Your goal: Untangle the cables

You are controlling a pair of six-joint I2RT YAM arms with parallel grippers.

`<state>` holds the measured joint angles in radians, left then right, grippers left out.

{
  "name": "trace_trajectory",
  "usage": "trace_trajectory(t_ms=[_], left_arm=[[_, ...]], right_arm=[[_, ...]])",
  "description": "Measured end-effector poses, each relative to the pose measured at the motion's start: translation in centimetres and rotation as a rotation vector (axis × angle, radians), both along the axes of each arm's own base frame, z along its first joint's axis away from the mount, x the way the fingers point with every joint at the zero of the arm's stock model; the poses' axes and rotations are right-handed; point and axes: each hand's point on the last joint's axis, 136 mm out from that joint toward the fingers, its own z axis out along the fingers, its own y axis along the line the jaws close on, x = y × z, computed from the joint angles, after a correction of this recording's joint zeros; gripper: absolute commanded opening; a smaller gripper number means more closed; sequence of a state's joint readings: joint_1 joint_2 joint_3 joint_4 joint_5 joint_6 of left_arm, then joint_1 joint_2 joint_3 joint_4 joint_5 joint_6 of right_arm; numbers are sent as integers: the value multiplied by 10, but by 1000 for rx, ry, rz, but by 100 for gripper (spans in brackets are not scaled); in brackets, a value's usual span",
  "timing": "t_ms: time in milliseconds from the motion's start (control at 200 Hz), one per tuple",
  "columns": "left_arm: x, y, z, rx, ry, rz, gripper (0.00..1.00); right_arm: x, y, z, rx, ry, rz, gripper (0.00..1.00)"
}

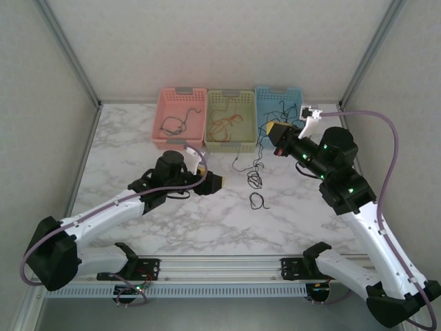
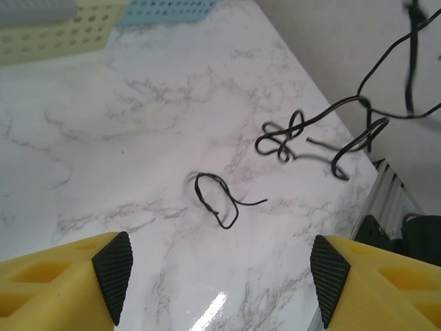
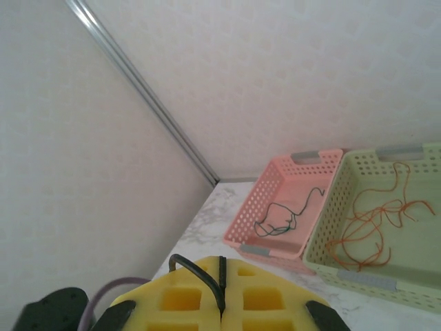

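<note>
Marble table: left pincer wide apart, empty; right pincer clamped on black cable.

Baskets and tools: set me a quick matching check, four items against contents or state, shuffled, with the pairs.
1 pink basket
2 green basket
3 left tool
4 right tool

A shut on a black strand
B orange cables inside
C open over the table
D black cable inside

Pairs: 1-D, 2-B, 3-C, 4-A
</note>
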<state>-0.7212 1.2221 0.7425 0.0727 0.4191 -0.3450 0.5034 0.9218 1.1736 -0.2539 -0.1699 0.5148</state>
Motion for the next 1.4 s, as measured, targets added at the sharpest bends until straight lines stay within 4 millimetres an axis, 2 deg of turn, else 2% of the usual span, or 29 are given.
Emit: trace_trajectory(t_ms=[130,195,290,360,481,541,636,771,891,1006,1216,1291,1401], left_arm=[[-3,0,-19,26,29,-7,70],[-4,1,-23,31,34,-6,69],[-5,1,-28,35,39,-6,69],[-4,0,-32,42,47,-7,69],[-4,-4,-49,72,76,-15,69],[-4,-8,-57,89,91,-26,70],[-3,-17,-61,106,98,-47,70],[4,-39,-51,107,73,-83,70],[10,-61,-43,108,51,-119,70],[14,-77,-47,122,58,-141,68],[30,-112,-73,176,115,-173,67],[31,-127,-84,205,133,-201,67],[25,-146,-98,250,145,-259,66]], right_arm=[[15,-7,-33,-44,101,-82,0],[22,-15,-63,-86,164,-142,0],[29,-35,-117,-182,271,-255,0],[33,-55,-159,-259,346,-346,0],[37,-107,-223,-366,477,-530,0],[36,-132,-247,-406,537,-612,0],[32,-165,-270,-433,603,-722,0],[27,-203,-280,-422,647,-851,0],[26,-221,-279,-391,655,-911,0],[21,-219,-274,-348,622,-898,0],[12,-215,-241,-275,504,-885,0],[11,-214,-240,-273,501,-877,0],[8,-212,-251,-282,528,-861,0]])
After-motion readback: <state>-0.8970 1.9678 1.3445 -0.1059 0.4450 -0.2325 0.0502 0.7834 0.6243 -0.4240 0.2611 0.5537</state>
